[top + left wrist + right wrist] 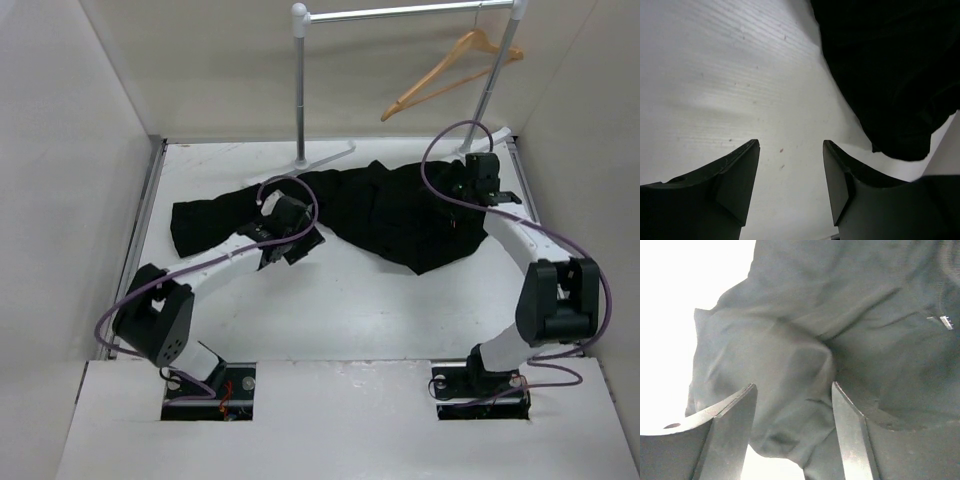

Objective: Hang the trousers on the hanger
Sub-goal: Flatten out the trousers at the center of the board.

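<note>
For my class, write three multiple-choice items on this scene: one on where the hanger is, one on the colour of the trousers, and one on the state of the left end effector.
1. Where is the hanger?
A. flat on the table
B. hanging at the rail
C. held by an arm

2. What colour are the trousers?
A. black
B. tan
C. white

3. What is the state of the left end effector?
A. shut on cloth
B. open, holding nothing
C. shut, empty

Answers:
1 B, it hangs up at the rail, off the table.
2 A, the cloth is dark against the white table.
3 B, its jaws stand apart with bare table between them.
</note>
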Robot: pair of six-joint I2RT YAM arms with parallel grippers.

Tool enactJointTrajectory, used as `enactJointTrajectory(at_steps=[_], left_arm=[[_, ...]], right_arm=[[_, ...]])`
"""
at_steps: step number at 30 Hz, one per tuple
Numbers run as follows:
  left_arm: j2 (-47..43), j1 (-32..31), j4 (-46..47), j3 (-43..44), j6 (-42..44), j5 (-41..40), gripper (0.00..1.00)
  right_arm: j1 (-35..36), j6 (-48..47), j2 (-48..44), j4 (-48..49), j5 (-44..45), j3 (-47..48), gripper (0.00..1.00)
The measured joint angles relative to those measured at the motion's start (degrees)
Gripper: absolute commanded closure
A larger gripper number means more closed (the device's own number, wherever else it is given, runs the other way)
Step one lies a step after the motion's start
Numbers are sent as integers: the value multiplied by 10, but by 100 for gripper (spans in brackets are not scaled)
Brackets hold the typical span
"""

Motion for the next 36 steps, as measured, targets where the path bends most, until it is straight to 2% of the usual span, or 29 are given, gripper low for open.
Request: enactJointTrajectory(at_steps=[4, 10, 15, 18, 20, 22, 25, 30, 36], left_arm=[[53, 4, 28, 42, 16, -14, 44], [182, 5, 74, 187, 99, -22, 44], [271, 2, 79, 254, 154, -34, 47], [300, 0, 70, 271, 173, -41, 55], [311, -2, 66, 276, 182, -43, 74], [315, -4, 63, 277, 190, -44, 87], [313, -10, 57, 277, 196, -46, 95], [263, -21, 0, 276, 196, -40, 99], [115, -29, -84, 282, 193, -35, 99]], right_arm=[[36, -43, -85, -27, 35, -5, 30], [55, -73, -222, -41, 56, -67, 30], [101, -79, -261, -69, 54, -116, 30], [129, -78, -271, -77, 51, -143, 30], [135, -78, -276, -83, 49, -156, 30], [135, -77, -278, -87, 49, -165, 30], [134, -76, -280, -89, 49, -167, 29], [131, -79, -262, -81, 50, -167, 29], [117, -87, -176, -64, 69, -162, 28]])
